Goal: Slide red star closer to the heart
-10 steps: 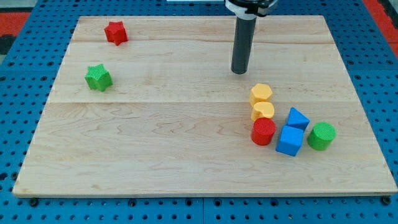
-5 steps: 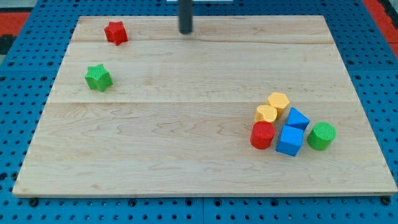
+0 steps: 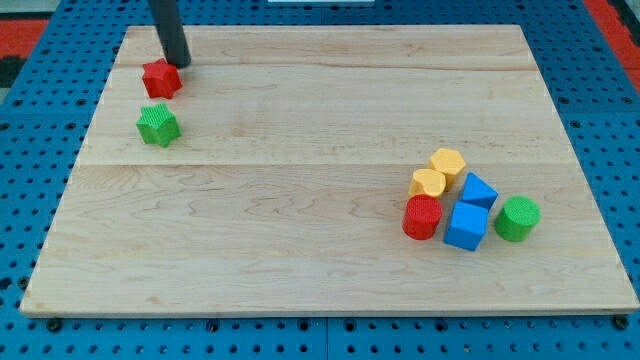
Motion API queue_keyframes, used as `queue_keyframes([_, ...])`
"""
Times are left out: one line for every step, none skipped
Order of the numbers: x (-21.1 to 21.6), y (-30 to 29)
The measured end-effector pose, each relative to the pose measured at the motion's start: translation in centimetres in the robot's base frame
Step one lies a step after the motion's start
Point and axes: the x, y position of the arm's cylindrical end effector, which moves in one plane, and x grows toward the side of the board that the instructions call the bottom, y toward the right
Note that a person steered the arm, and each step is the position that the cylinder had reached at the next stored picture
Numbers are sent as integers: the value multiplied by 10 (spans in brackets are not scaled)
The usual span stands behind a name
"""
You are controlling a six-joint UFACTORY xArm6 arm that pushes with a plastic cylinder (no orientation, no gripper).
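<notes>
My tip (image 3: pixel 181 63) stands at the upper-right shoulder of the red star (image 3: pixel 161 78), touching it or all but touching it; the star lies down and to the view's left of the tip, near the top left corner of the counter (image 3: pixel 300 260). There is no claw on this arm, only the straight rod, so nothing can be spread or pinched (pushing is all it does). The yellow heart (image 3: pixel 428 182) sits far off toward the view's lower right, packed in with the yellow hexagon (image 3: pixel 449 162), red cylinder (image 3: pixel 423 216), two blue blocks (image 3: pixel 478 190) (image 3: pixel 465 225) and green cylinder (image 3: pixel 517 218); so the tip is, I judge, on the wrong side of the star, between star and heart; a push from here would drive the star away, toward the green star (image 3: pixel 158 124) just below it. The tip would need to get round to the star's upper left first.
</notes>
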Motion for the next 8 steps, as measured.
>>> queue_keyframes([19, -26])
queue_keyframes([53, -12])
queue_keyframes([95, 38])
queue_keyframes([146, 103])
queue_keyframes([193, 142])
queue_keyframes([226, 165])
queue_keyframes([238, 216])
queue_keyframes([221, 184])
